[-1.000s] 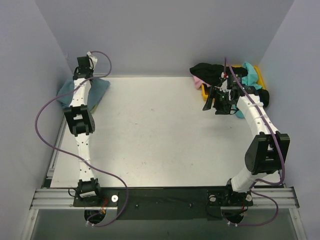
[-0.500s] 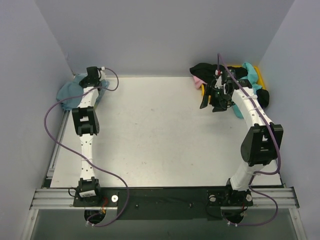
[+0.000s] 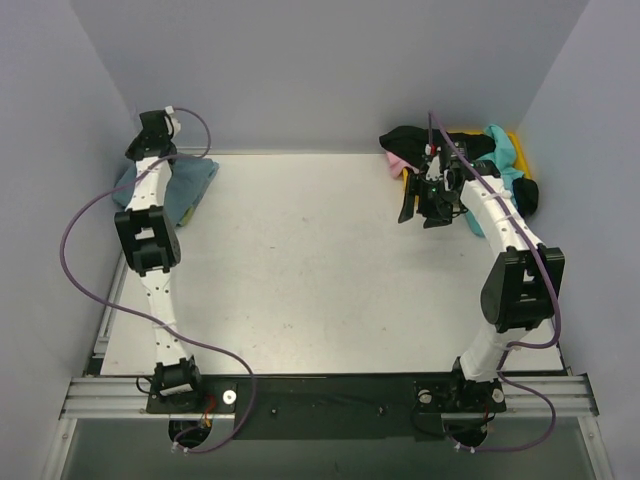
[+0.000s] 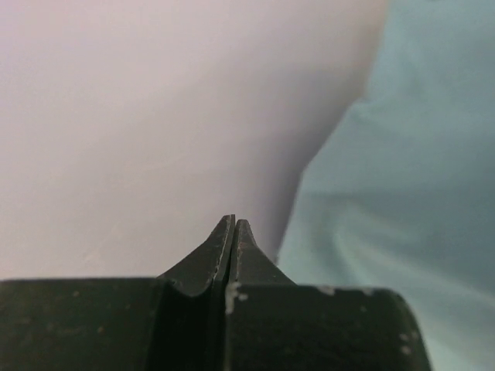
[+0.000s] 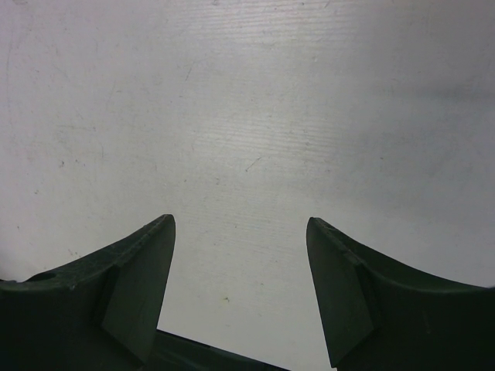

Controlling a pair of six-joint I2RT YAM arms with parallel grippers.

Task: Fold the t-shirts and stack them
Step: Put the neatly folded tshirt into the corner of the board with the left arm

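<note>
A slate-teal t-shirt (image 3: 192, 180) lies crumpled at the far left of the table; it fills the right side of the left wrist view (image 4: 410, 154). My left gripper (image 3: 149, 138) is over its far-left edge by the wall. Its jaws (image 4: 233, 222) are pressed shut with no cloth between the tips. A pile of t-shirts sits at the far right: black (image 3: 418, 142), pink (image 3: 397, 164), bright turquoise (image 3: 501, 148). My right gripper (image 3: 415, 205) hovers open and empty just left of that pile. In the right wrist view, this gripper (image 5: 240, 226) has only bare table under it.
A yellow plastic bin (image 3: 517, 141) holds the shirt pile against the far right wall. Lavender walls (image 4: 155, 116) close in the table on the left, back and right. The white tabletop (image 3: 300, 250) lies between the arms. Purple cables loop beside both arms.
My left gripper swung right over the teal shirt, then back left toward the wall. My right gripper shifted a little left beside the bin.
</note>
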